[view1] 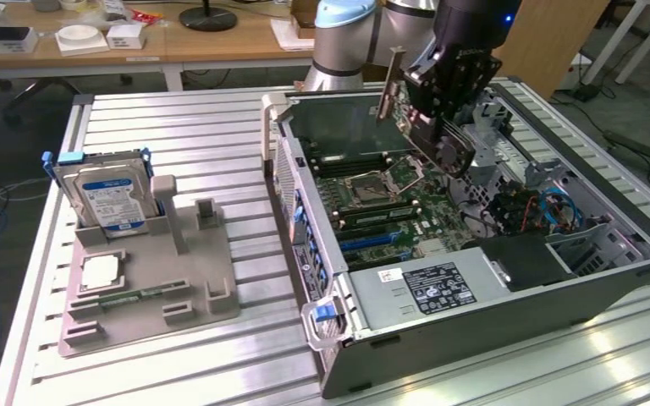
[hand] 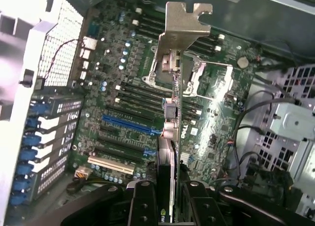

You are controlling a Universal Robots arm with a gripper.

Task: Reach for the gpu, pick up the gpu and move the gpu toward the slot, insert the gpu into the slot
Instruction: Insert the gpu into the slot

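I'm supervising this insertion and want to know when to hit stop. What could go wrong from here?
1. The gpu, clamped in the gripper, hangs above the motherboard, not yet at the blue slot. If it is lowered misaligned, its edge might strike board parts.
2. Its silver bracket juts past the card and might snag the case wall.

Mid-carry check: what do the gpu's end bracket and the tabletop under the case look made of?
End bracket of the gpu: bare sheet metal, silvery matte, judging by its stamped cut-outs and bent tab. Tabletop: probably aluminium profile, pale grey ribbed slats with a dull sheen; painted steel cannot be ruled out.
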